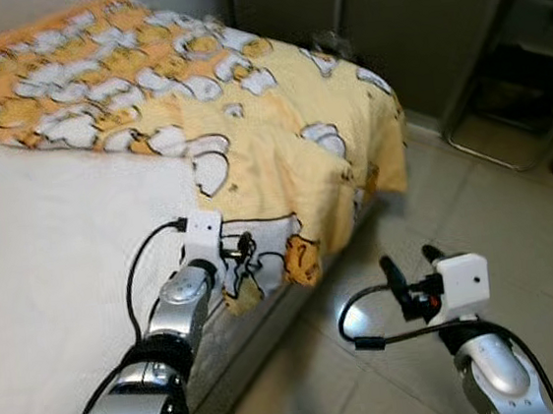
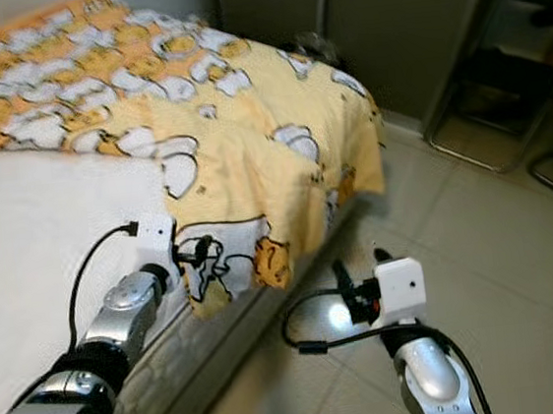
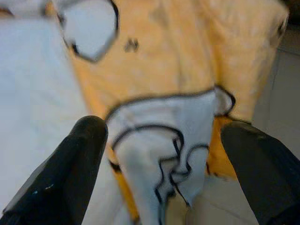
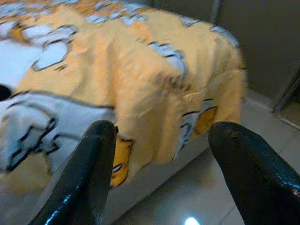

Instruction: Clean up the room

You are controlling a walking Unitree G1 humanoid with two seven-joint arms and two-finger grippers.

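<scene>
Yellow fleece blanket (image 1: 248, 121) looks soft, light and likely to sag, so pinch its hanging corner, not the flat part. Left gripper (image 1: 244, 248) is spread apart at that corner, at 12 o'clock. Right gripper (image 1: 409, 274) is spread too, at 2 o'clock over floor tiles (image 1: 518, 241). Blanket is rumpled across bed (image 1: 44, 251), spilling off the near edge.

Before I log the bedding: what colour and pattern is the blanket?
The blanket is yellow with white cartoon figures outlined in black, clearest in the left eye view.

Past the bed I see a grey wardrobe (image 1: 406, 25), a pale tiled floor (image 1: 517, 231), and what may be a metal rack (image 1: 517, 93), blurred.
</scene>
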